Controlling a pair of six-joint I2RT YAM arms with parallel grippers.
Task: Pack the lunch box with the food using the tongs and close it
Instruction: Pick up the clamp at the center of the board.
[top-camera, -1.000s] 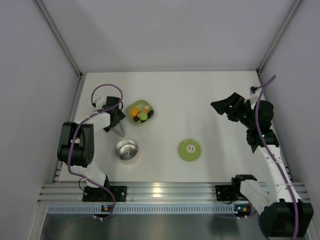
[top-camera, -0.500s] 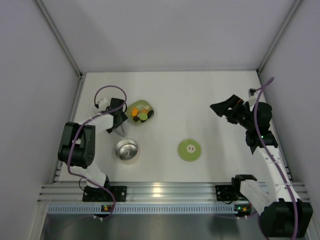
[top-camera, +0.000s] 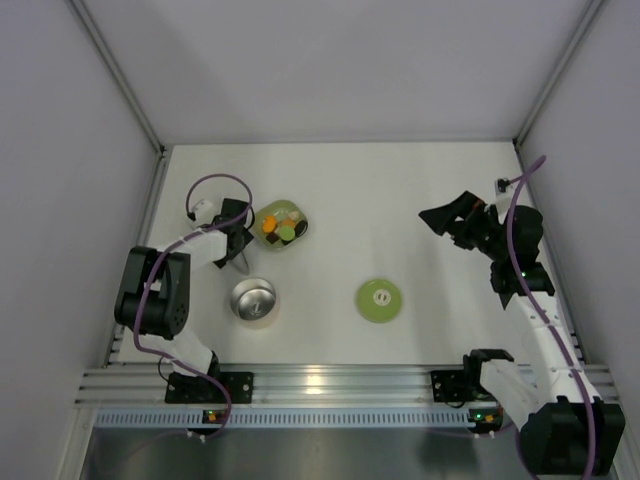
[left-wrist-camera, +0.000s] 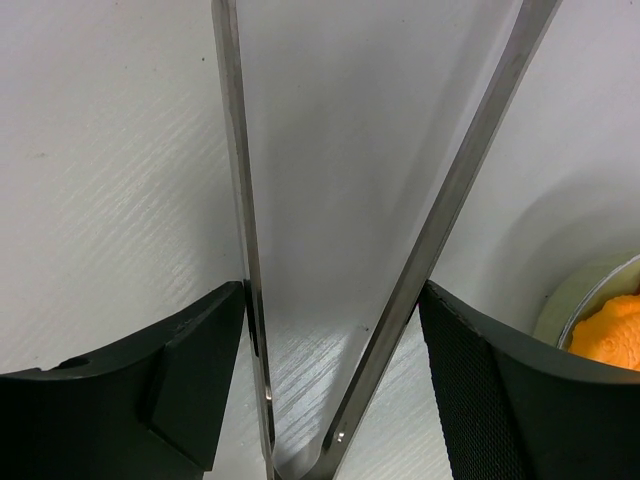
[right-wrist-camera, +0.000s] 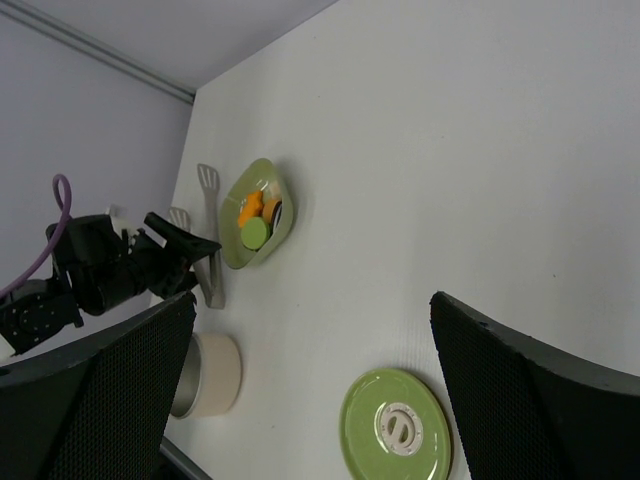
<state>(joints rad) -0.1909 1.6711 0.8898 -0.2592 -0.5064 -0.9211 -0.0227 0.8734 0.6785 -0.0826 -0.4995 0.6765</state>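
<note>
Food (top-camera: 280, 229) in pale green dish (top-camera: 258, 216), near uncovered steel lunch box (top-camera: 253, 299)

Left wrist view crops the tips of the tongs (left-wrist-camera: 440, 220) and most of the food (left-wrist-camera: 610, 325).

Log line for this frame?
left gripper: jaws shut on tongs, beside dish | food: in dish | lunch box: empty | lid: off, on table | right gripper: jaws open, empty
</note>
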